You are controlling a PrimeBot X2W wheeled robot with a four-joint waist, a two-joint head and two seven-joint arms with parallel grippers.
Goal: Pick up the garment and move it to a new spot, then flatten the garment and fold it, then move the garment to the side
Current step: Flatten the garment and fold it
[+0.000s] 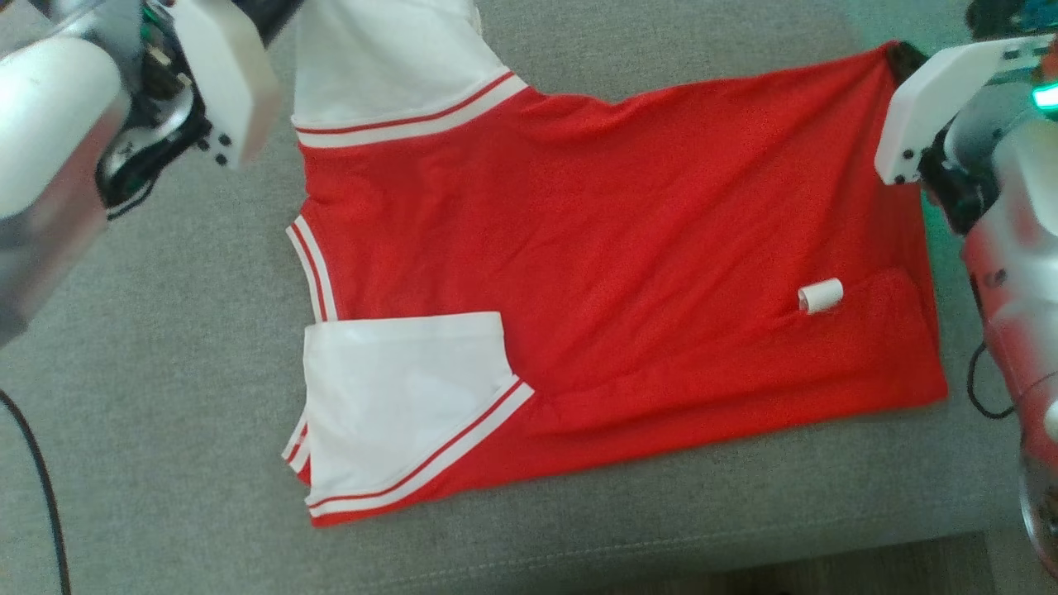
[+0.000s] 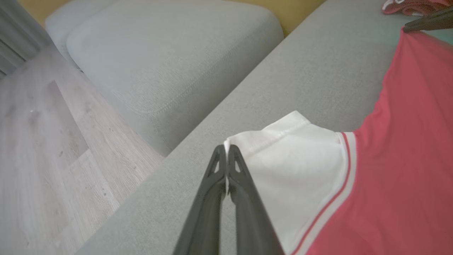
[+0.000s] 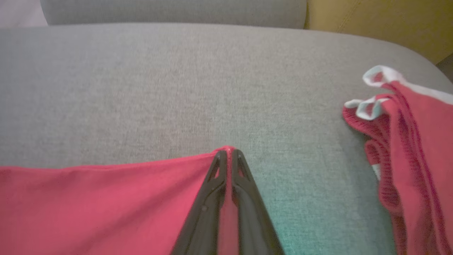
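Note:
The garment (image 1: 628, 248) is a red shirt with white, red-striped sleeves, spread on the grey sofa cushion (image 1: 165, 372). One sleeve (image 1: 397, 405) lies folded onto the body at the near left; a small white tag (image 1: 820, 295) sits near the right hem. In the left wrist view my left gripper (image 2: 226, 150) is shut on the edge of the far white sleeve (image 2: 293, 156). My right gripper (image 3: 229, 154) is shut on the far red hem corner (image 3: 141, 191); in the head view its dark tips (image 1: 905, 56) meet that corner at the upper right.
A second red and white garment (image 3: 410, 148) lies crumpled on the cushion to the right of my right gripper. Another grey cushion (image 2: 159, 53) and wooden floor (image 2: 42, 141) lie beyond the sofa's edge. A black cable (image 1: 41, 479) hangs at the near left.

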